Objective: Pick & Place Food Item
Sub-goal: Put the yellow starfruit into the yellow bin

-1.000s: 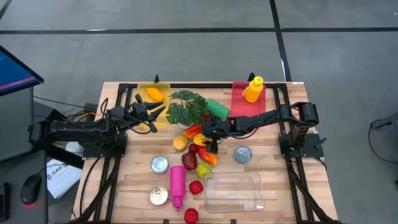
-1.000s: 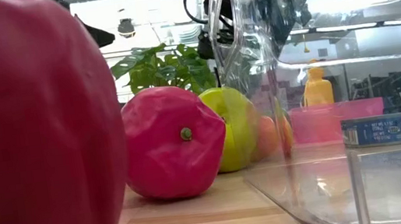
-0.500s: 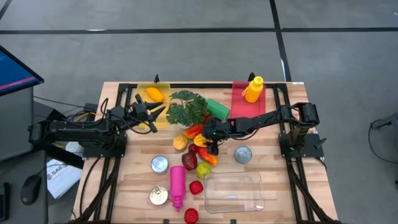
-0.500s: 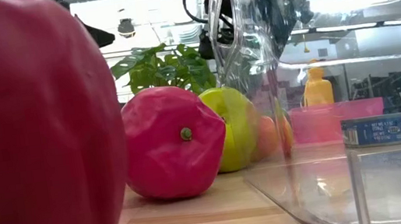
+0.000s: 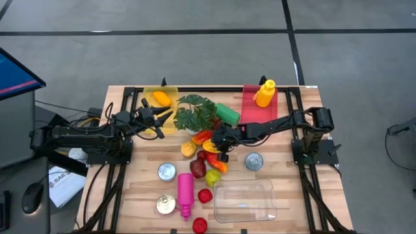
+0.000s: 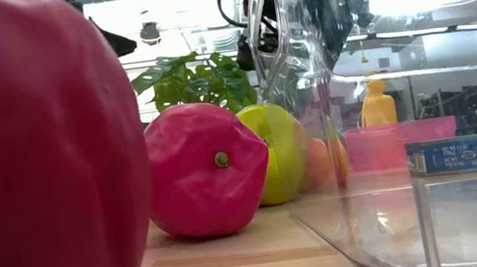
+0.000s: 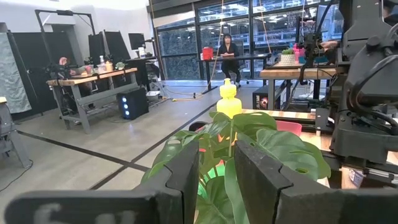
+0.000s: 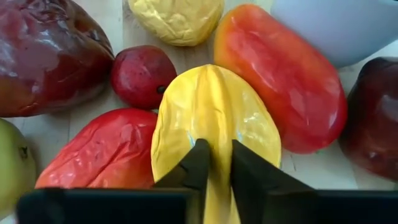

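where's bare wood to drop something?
Free: right of the clear tray and tin; front-left corner, left of the cans. Crowded: back strip between yellow tray and red tray; fruit pile at right gripper.

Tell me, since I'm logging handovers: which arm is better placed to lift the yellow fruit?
Right. Its end effector is already pinched on the yellow fruit; the left end effector waits by the leaves.

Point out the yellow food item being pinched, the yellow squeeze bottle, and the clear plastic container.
yellow food item [image 8: 214, 118], right wrist view, middle of its upper surface.
yellow squeeze bottle [image 5: 264, 93], high view, its body.
clear plastic container [image 5: 243, 200], high view, its floor.
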### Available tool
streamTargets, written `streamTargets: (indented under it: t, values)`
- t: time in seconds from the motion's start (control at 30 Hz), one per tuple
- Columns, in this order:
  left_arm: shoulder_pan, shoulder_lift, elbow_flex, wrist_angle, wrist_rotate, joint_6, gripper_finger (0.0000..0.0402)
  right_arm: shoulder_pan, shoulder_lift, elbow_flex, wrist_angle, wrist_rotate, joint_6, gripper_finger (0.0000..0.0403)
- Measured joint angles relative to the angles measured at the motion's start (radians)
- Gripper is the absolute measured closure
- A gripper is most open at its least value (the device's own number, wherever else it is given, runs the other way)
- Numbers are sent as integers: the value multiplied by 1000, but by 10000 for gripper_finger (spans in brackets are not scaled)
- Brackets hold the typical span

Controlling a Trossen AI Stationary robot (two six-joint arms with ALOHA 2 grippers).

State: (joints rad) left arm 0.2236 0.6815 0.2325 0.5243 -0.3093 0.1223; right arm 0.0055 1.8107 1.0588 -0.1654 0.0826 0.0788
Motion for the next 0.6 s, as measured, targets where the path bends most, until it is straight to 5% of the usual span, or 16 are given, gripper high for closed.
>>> streamTargets:
  t: [0.27, 0.6]
  values:
    - [0, 0, 0, 0, 0, 0, 312, 6, 1, 77, -175, -4, 4, 391]
    - [0, 0, 0, 11, 0, 0, 312, 47, 2, 390, -639, -7, -81, 394]
